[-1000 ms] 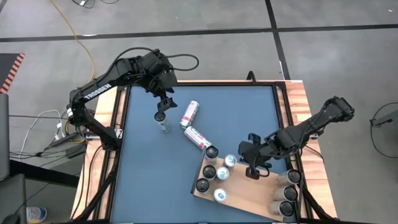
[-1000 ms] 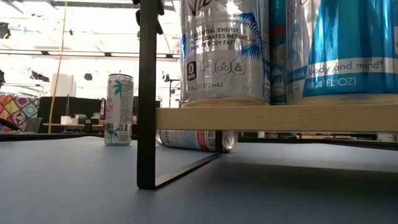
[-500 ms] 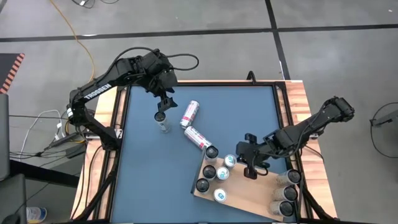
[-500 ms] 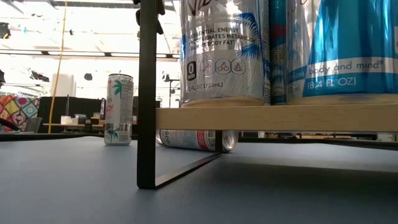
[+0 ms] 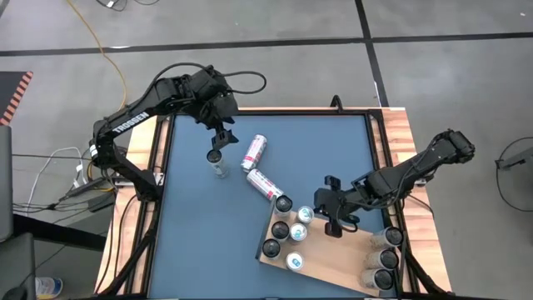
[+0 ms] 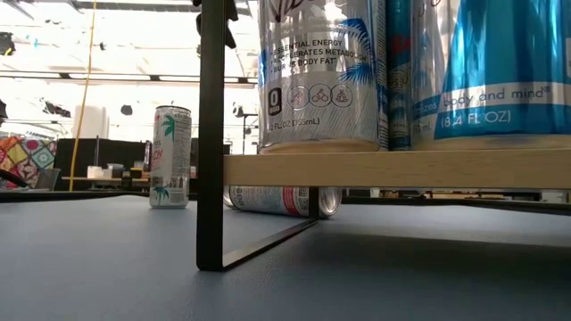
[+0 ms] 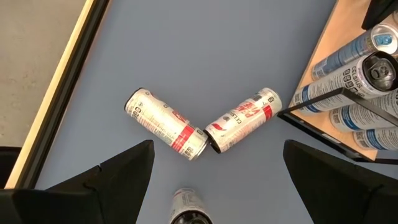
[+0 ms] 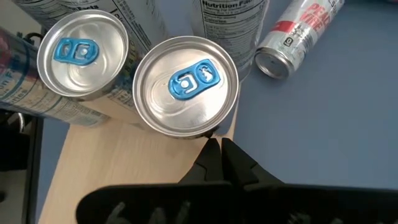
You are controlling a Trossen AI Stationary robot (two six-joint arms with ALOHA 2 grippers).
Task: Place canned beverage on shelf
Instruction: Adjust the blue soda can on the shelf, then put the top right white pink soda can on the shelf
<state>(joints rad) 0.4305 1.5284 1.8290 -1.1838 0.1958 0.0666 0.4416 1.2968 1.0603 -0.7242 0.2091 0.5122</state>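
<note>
The upright slim silver can with a palm-tree print (image 5: 218, 162) stands on the blue-grey table (image 5: 200, 233), at about 10 o'clock from the table's middle, well apart from the shelf. The left tool (image 5: 220, 142) hangs directly above its top, fingers spread wide with nothing between them; in the left wrist view the can's lid (image 7: 185, 208) sits midway between the 2 dark fingers (image 7: 106, 180).

2 red-and-white cans lie on their sides nearby: 1 at 12 o'clock (image 5: 254, 152), the other (image 5: 268, 187) running toward the shelf's corner, its end close to the black metal frame (image 6: 211, 134).

The light-brown wooden shelf (image 5: 333, 258) lies at about 5 o'clock and already carries a cluster of blue-tabbed cans (image 5: 289, 233) plus more at its far end (image 5: 383, 258). The right tool (image 5: 333, 218), pressed together and empty, is over the shelf just beside a silver can with a blue tab (image 8: 185, 86).

The step in hand looks like the right tool nudging a blue-tabbed can into place on the shelf. To grasp the upright can well, the left tool should descend straight, keep the can centred, and close on the body below the rim so it does not tip. The lying cans crowd the direct path to the shelf, so a lift well clear of them seems wise.
</note>
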